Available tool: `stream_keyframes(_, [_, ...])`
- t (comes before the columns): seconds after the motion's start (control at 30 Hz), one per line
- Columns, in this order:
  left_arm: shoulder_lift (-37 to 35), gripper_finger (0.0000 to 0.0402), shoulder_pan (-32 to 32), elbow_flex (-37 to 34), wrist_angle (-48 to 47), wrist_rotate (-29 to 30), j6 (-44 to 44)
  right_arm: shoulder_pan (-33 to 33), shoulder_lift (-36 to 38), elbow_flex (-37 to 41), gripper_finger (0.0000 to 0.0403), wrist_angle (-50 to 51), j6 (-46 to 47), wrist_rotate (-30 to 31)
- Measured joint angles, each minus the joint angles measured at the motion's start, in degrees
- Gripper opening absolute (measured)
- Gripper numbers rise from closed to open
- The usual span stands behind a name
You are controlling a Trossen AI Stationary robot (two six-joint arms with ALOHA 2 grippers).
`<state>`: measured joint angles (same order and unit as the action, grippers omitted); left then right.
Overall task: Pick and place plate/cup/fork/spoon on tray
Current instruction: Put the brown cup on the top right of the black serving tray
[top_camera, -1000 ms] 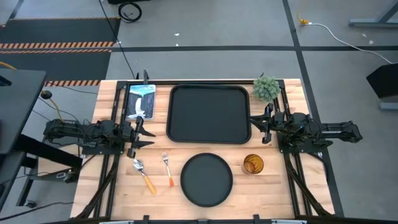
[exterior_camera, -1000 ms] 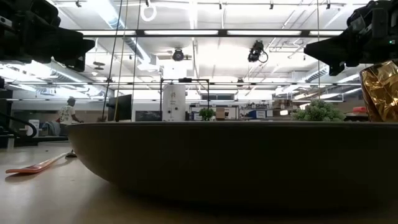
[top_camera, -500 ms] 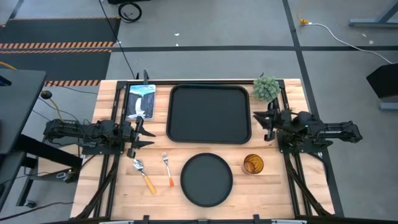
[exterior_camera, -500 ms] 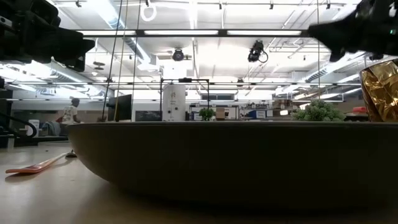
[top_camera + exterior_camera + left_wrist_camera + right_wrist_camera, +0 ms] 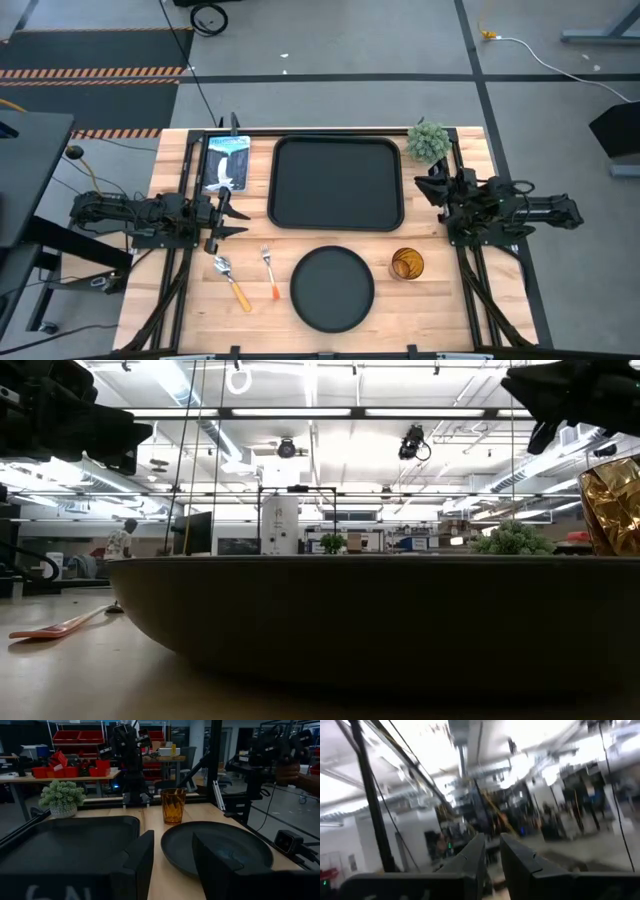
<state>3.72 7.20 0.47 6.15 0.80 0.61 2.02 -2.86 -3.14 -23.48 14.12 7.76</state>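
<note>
The black tray (image 5: 337, 183) lies at the far middle of the table. The round black plate (image 5: 332, 289) lies in front of it, with the amber cup (image 5: 407, 264) upright to its right. The fork (image 5: 270, 272) and the spoon (image 5: 231, 281) lie flat to its left. My left gripper (image 5: 228, 215) is open and empty, left of the tray and above the spoon. My right gripper (image 5: 433, 184) is raised at the tray's right edge near the plant. It is empty, with a narrow gap between its fingers (image 5: 492, 865). The left wrist view shows the cup (image 5: 173, 805) and the plate (image 5: 217, 847).
A small green plant (image 5: 428, 141) stands at the far right corner by my right gripper. A flat blue-white packet (image 5: 226, 162) lies left of the tray. Bare wood shows between the tray and the plate. A person (image 5: 118, 545) shows far off in the room.
My right gripper has risen, drawn a little toward the table's far right corner and tipped upward, so its wrist view now looks at the ceiling. The left arm and all the tableware have stayed in place.
</note>
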Motion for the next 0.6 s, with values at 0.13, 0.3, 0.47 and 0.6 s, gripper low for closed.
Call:
stream_keyframes(0.13, [0.0,0.0142,0.0,0.0,0.0,0.0,0.0,0.0,-2.9,-8.7,0.005,19.6,0.5,2.3])
stream_keyframes(0.3, [0.0,0.0142,0.0,0.0,0.0,0.0,0.0,0.0,-9.2,-19.8,0.0038,41.7,5.7,8.7])
stream_keyframes(0.47, [0.0,0.0142,0.0,0.0,0.0,0.0,0.0,-0.6,-17.7,-25.1,0.0036,49.8,9.5,2.1])
stream_keyframes(0.6, [0.0,0.0142,0.0,0.0,0.0,0.0,0.0,-3.0,-25.9,-27.3,0.0036,53.0,9.3,-3.0])
